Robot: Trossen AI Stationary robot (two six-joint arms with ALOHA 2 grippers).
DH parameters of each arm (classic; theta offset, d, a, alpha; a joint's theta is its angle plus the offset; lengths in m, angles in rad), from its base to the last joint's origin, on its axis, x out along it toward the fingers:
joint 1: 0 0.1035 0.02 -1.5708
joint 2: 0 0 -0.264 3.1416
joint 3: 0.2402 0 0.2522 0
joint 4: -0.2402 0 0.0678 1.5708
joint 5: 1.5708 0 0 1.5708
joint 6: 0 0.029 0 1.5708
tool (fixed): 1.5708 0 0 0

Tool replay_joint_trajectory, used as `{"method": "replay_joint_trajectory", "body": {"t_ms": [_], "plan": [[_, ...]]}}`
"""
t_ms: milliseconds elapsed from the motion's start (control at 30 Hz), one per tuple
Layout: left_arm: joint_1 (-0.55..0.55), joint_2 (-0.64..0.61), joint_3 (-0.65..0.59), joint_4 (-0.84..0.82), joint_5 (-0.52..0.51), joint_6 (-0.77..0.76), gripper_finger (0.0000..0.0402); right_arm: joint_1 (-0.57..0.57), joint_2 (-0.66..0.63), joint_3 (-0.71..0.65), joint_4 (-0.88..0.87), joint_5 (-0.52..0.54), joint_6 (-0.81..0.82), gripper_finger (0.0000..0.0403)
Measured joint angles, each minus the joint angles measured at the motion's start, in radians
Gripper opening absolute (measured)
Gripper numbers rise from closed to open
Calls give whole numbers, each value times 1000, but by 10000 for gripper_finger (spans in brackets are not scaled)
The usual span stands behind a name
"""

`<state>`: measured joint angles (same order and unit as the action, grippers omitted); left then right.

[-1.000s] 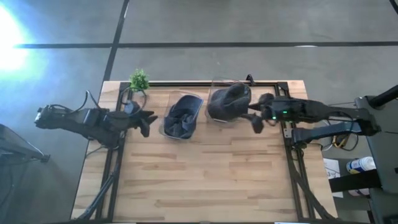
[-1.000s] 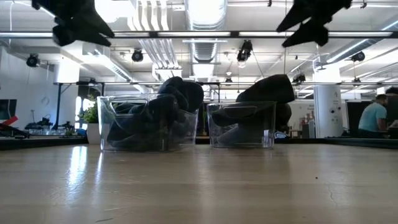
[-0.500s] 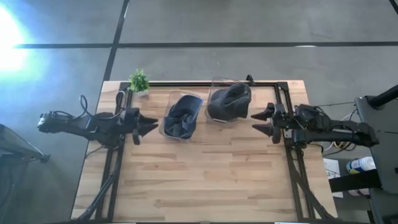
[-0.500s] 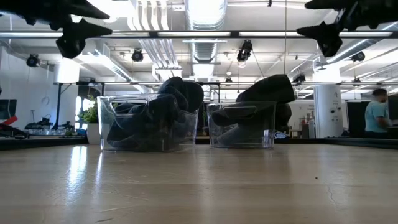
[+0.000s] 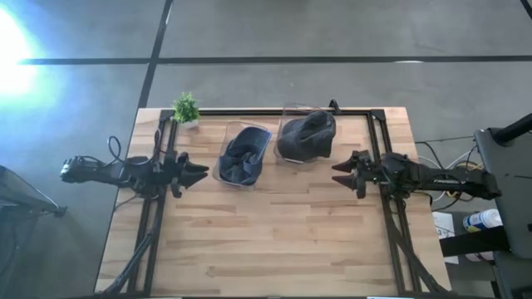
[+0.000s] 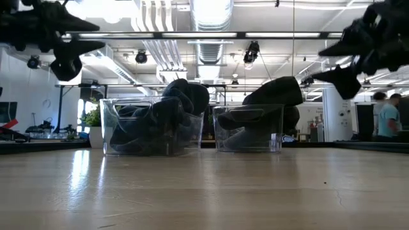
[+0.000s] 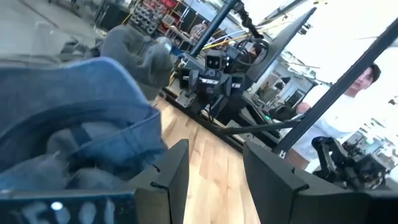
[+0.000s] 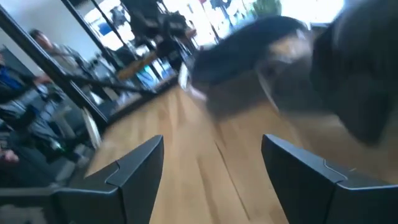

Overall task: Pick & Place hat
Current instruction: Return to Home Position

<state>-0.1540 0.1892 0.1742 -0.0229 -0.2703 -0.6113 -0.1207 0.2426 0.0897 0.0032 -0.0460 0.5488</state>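
Observation:
Two clear plastic bins stand on the table's far half. The left bin [image 5: 243,156] [image 6: 152,126] holds blue-grey hats heaped inside it. The right bin [image 5: 304,136] [image 6: 250,128] holds a dark hat that bulges above its rim. My left gripper [image 5: 201,171] [image 7: 214,180] hovers open above the table, just left of the left bin, pointing right. My right gripper [image 5: 337,174] [image 8: 211,180] hovers open right of the right bin and a little nearer, pointing left. Neither holds anything.
A small potted plant [image 5: 186,107] stands at the table's far left corner. A black metal frame [image 5: 378,133] runs along the far edge and both sides. The wooden tabletop [image 5: 274,241] stretches out nearer than the bins. A person [image 6: 388,120] stands in the room behind.
Both arms have moved somewhat toward the near edge. The right gripper, which was close beside the right bin, has moved toward the near edge and down. In the low view both grippers have come lower. The bins and hats stayed put.

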Motion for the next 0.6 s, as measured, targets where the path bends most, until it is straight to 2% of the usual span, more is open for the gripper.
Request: {"method": "replay_joint_trajectory", "body": {"t_ms": [167,600], "plan": [[0,-11,-40,5,-5,-53,145,0,11,-80,6,7,2,262],[1,-25,-131,-13,7,-77,145,0,49,-74,29,22,2,264]]}}
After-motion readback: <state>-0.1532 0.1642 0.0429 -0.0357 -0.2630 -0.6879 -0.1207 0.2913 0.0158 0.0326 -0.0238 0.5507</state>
